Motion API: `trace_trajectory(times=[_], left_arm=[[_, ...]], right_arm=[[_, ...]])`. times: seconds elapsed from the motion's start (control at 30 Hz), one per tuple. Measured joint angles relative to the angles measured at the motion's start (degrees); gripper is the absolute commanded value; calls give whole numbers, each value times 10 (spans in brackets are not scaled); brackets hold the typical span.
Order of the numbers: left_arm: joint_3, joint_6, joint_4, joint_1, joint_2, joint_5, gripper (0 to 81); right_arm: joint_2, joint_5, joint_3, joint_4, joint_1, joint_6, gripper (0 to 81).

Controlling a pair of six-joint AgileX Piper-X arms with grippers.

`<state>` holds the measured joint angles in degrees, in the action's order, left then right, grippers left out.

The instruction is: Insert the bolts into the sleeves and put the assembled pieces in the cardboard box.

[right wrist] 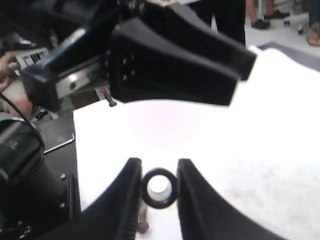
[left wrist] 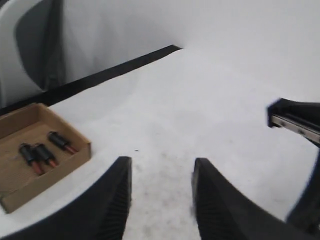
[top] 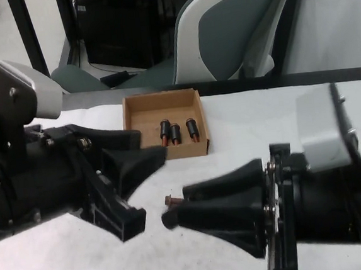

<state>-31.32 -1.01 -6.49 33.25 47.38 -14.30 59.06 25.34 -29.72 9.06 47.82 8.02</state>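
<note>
The cardboard box (top: 188, 151) is sitting near the far edge of the counter (top: 249, 129), holding three assembled pieces (top: 176, 133) side by side toward its front right corner. The right gripper (right wrist: 159, 166) is clamping a black sleeve (right wrist: 148, 191) between its fingers over the middle of the counter, with a loose bolt (top: 172, 200) lying just beside it. The left gripper (left wrist: 161, 162) is hovering opposite, fingers spread and gripping nothing. Bare white counter is lying to the right of the box.
</note>
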Motion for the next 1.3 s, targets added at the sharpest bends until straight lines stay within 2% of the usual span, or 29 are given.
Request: trace_trajectory(times=[0.13, 0.2, 0.27, 0.33, 0.4, 0.57, 0.73, 0.9, 1.0, 1.17, 1.2, 1.3], left_arm=[[0, -15, -56, 0, 0, 68, 384], [0, -12, -106, 0, 0, 84, 384], [0, -7, -133, 0, 0, 91, 384], [0, 15, -179, 0, 0, 102, 384], [-1, 31, -220, 0, 2, 106, 384], [-30, 147, -334, 0, 59, 114, 342], [-89, 209, -415, 0, 159, 115, 321], [-126, 254, -456, -5, 232, 97, 321], [-131, 298, -464, -21, 247, 43, 321], [-132, 381, -470, -55, 248, -28, 321], [-132, 396, -469, -66, 248, -32, 321], [-132, 430, -469, -90, 248, -37, 321]], right_arm=[[0, -16, 0, -68, 0, 0, 3], [0, -44, 0, -112, 0, 3, 3], [0, -103, 0, -166, -1, 28, 3], [0, -121, 0, -184, -4, 38, 3], [0, -145, 0, -212, -12, 56, 3], [2, -183, -4, -276, -39, 100, 3], [43, -197, -48, -365, -70, 109, 3], [171, -195, -139, -475, -83, 109, 3], [196, -175, -185, -517, -83, 95, 96], [203, -156, -196, -526, -83, 88, 466], [203, -156, -196, -528, -83, 88, 507], [203, -158, -196, -533, -83, 88, 473]])
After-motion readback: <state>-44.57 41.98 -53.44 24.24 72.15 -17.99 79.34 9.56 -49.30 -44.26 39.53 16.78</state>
